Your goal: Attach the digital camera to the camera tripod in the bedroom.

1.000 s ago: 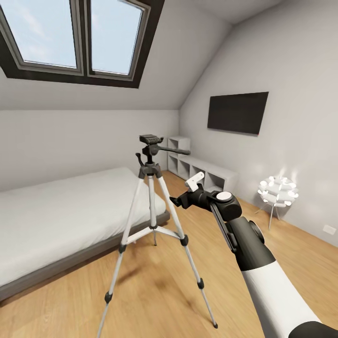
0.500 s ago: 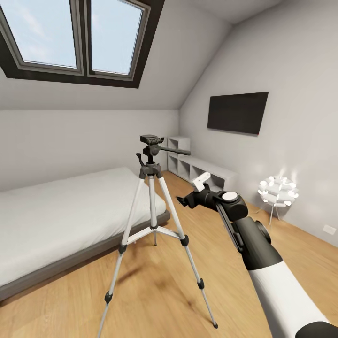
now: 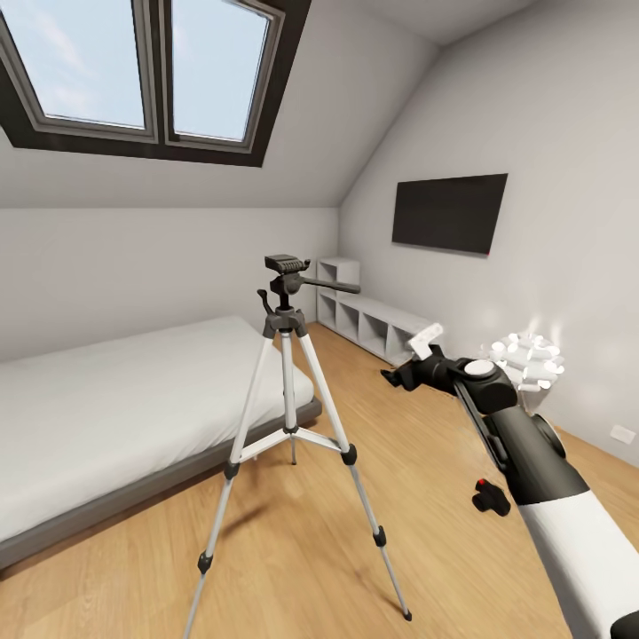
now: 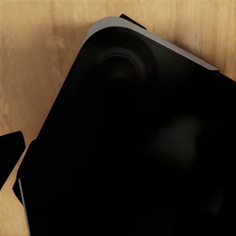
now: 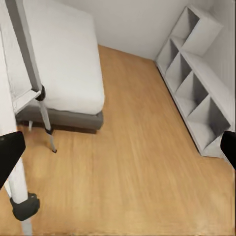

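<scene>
Camera [image 3: 491, 499] is on the wood floor [image 3: 293, 568], right of the tripod [image 3: 288, 390] and well apart from its feet, red button up. Not mounted.

Right gripper [image 3: 410, 366]: fingers apart in the wrist view, nothing between them. It hangs right of the tripod, below head height. Left gripper: can't tell its state, the wrist view is mostly a dark rounded body over floorboards.

Risks:
- Right arm swinging near the tripod could clip a thin leg and tip it; the stance looks light.
- Camera is small, chunky and low; a floor pick probably needs a deep reach, and a slip would knock it away.

Tripod: silver tube legs, dark joints and feet, flat dark head plate, long handle.
</scene>
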Motion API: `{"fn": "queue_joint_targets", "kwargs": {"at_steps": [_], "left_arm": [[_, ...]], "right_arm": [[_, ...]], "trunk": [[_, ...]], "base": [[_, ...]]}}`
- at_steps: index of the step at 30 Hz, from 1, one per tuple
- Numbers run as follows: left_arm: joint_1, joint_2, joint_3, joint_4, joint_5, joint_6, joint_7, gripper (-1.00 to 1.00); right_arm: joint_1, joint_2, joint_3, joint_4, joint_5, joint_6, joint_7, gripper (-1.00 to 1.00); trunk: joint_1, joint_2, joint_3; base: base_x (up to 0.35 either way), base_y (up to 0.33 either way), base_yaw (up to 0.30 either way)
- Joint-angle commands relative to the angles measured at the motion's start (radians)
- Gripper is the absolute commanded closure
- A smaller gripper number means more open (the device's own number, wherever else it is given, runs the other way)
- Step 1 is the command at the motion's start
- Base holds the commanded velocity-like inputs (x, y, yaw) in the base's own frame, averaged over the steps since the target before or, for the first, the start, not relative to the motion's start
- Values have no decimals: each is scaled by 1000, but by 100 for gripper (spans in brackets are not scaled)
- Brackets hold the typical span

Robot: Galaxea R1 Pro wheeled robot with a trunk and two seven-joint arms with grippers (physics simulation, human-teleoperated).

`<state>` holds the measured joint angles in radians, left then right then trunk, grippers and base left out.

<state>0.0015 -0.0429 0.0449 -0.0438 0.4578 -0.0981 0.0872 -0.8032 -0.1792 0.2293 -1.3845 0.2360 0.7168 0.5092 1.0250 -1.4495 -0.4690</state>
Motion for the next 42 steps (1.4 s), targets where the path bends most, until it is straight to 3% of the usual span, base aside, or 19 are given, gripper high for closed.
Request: {"fn": "queue_joint_targets", "kwargs": {"at_steps": [1,5,9,10,12,13,15,19,26,27,31,32,35,42], "left_arm": [[0,0,4,-1,-2,-2,3,-100],[0,-1,4,-1,-2,-2,3,-100],[0,-1,4,-1,-2,-1,3,-100],[0,-1,5,-1,-2,-1,3,-100],[0,-1,5,-1,-2,-1,3,-100],[0,-2,6,-1,-2,-1,3,-100],[0,-2,6,-2,-2,-1,3,-100],[0,-1,8,-2,-1,-2,3,-100],[0,-1,9,-5,0,-3,3,-100],[0,-1,9,-5,0,-3,3,-100],[0,-1,9,-4,-1,-3,3,-100],[0,-2,8,-4,-2,-2,3,-100],[0,-2,8,-4,-2,-2,3,-100],[0,-2,7,-3,-2,1,1,-100]], "right_arm": [[-1,-17,-12,3,8,2,7,-100],[-2,-66,-74,32,8,-3,8,-100],[14,-98,-145,83,8,-6,9,-100],[31,-111,-180,121,9,-7,10,-100],[54,-126,-212,168,9,-8,10,-100],[104,-157,-265,273,10,-17,7,-100],[130,-171,-283,326,10,-31,6,-100],[203,-194,-316,461,10,-98,1,-100],[302,-204,-347,667,9,-212,-51,-100],[323,-204,-351,732,9,-246,-74,-100],[348,-205,-354,885,7,-320,-109,-100],[355,-205,-356,970,7,-363,-119,-100],[360,-206,-356,1092,7,-440,-127,-100],[365,-209,-354,1325,8,-642,-134,-100]], "trunk": [[0,-1,-1],[0,-1,-1],[0,-1,-1],[0,-1,-1],[0,-1,-1],[0,-1,-1],[0,-1,-1],[0,-1,-1],[0,-1,-1],[0,-1,-1],[0,-1,-1],[0,-1,-1],[0,-1,-1],[0,-1,-1]], "base": [[0,0,0],[0,0,0],[0,0,0],[0,0,0],[0,0,0],[0,0,0],[0,0,0],[0,0,0],[0,0,0],[0,0,0],[0,0,0],[0,0,0],[0,0,0],[0,0,0]]}}
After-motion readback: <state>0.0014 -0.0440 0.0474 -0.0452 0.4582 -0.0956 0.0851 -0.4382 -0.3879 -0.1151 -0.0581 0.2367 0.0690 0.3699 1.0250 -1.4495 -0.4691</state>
